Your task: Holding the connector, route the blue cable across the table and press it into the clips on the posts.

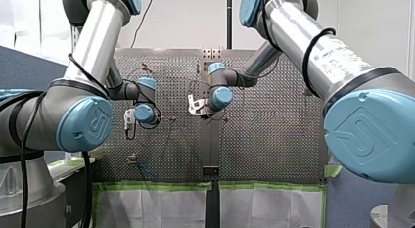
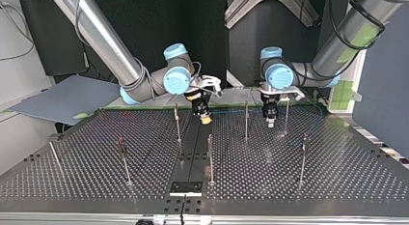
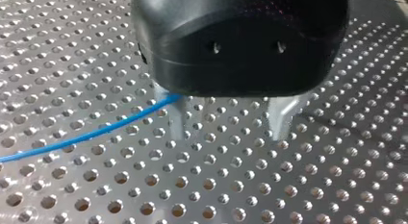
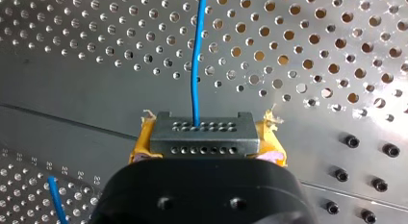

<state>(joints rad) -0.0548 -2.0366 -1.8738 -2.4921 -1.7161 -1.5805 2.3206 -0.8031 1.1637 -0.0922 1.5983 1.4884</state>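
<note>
In the right wrist view my right gripper [image 4: 206, 143] is shut with yellow pads on a grey connector [image 4: 204, 130] with rows of small holes. The blue cable [image 4: 195, 65] leaves the connector and runs ahead over the perforated table. In the left wrist view my left gripper [image 3: 227, 132] is open just above the table, with nothing between its metal fingers [image 3: 280, 119]. The blue cable [image 3: 86, 135] lies on the holes and passes out of sight behind the gripper beside one finger. In the top view my right gripper [image 2: 205, 117] hangs near the middle and my left gripper [image 2: 270, 119] to its right.
Several thin posts stand on the table, among them one [image 2: 177, 122] beside my right gripper, one [image 2: 246, 119] between the grippers and one [image 2: 210, 156] nearer the camera. A dark plain strip [image 2: 189, 152] runs down the table's middle. A grey board [image 2: 67, 97] lies off the table's left.
</note>
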